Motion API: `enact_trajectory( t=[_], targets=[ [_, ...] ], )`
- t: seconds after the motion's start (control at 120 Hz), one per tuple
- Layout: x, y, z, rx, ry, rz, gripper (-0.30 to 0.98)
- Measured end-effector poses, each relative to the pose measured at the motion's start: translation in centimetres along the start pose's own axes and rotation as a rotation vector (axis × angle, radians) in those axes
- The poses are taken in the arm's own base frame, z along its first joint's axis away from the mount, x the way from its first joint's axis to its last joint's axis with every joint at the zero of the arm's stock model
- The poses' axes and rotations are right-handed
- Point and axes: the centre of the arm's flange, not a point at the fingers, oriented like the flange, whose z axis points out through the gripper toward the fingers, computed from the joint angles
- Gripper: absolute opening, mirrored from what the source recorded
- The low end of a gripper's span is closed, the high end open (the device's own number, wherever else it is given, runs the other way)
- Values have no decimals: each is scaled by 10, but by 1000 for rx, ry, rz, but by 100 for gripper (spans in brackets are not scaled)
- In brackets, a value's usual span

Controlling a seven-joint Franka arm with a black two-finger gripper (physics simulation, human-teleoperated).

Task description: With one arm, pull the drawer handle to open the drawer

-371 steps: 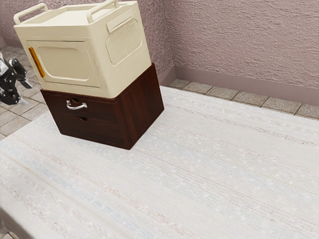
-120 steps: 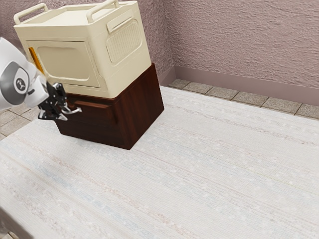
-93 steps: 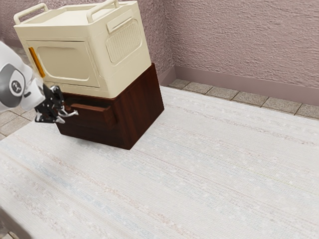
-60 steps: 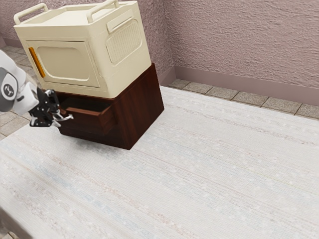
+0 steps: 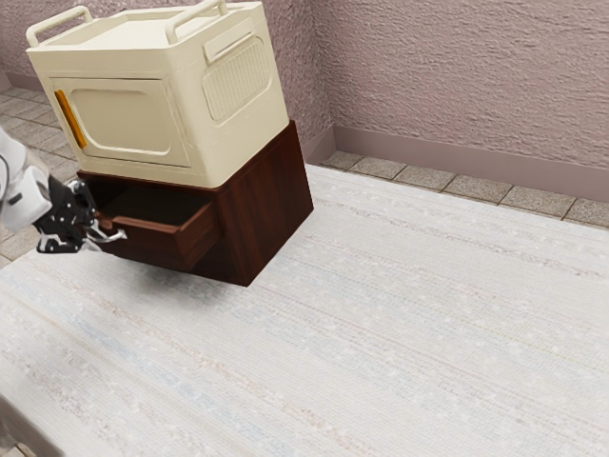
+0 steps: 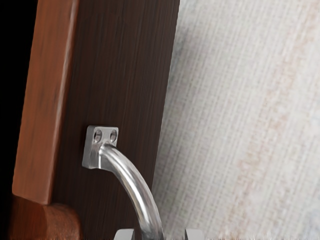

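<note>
Drawer handle (image 6: 132,182) between parted fingers (image 6: 124,234) of the end effector (image 5: 103,236), gap each side, drawer (image 5: 147,246) open

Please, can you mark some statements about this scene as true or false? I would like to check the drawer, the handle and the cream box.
1. The upper drawer is partly pulled out. True.
2. The orange strip is on the front of the cream box. True.
3. The cream box stands on the cloth. False: it stands on top of the dark wooden cabinet.
4. The end effector is at the drawer handle. True.
5. The handle is a round wooden knob. False: it is a curved, silvery metal bar.
</note>
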Motion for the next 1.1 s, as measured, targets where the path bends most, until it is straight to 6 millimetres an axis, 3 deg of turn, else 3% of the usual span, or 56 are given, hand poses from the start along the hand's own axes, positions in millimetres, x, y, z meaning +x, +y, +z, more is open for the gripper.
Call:
enact_trajectory(
  t=[0.325,1.1],
  targets=[
    [-8,21,-14,7,3,-3,5],
    [-12,44,-27,10,8,3,4]
  ],
)
